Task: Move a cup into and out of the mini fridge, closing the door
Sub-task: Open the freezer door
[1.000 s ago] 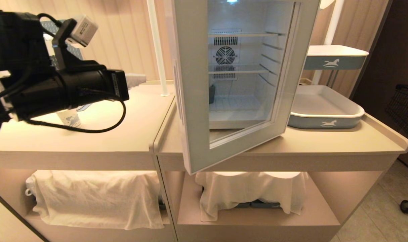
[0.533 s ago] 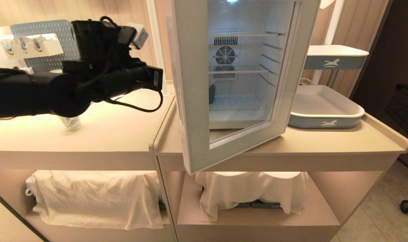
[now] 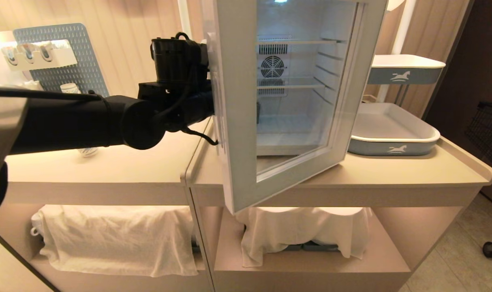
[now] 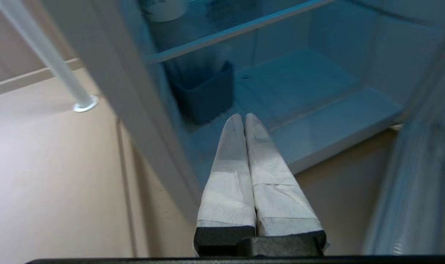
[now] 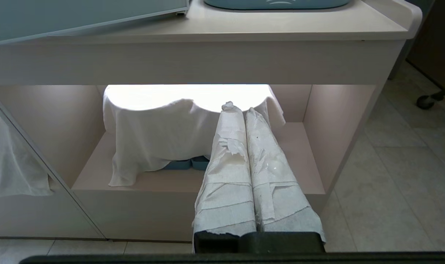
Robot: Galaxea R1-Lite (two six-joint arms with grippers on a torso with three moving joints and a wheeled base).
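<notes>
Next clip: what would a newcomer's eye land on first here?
The mini fridge on the counter, its glass door partly open toward the camera and its shelves nearly bare. Next, the black left arm reaches across from the left to the door's outer edge, its left pincer shut and empty. The cup sits on the counter, mostly hidden under that arm.

- A café-style drinks station: a glass-door mini fridge (image 3: 294, 81) on a pale worktop (image 3: 392, 170).
- Horse-logo trays (image 3: 392, 129) and a pegboard (image 3: 67, 56) of cups behind.
</notes>
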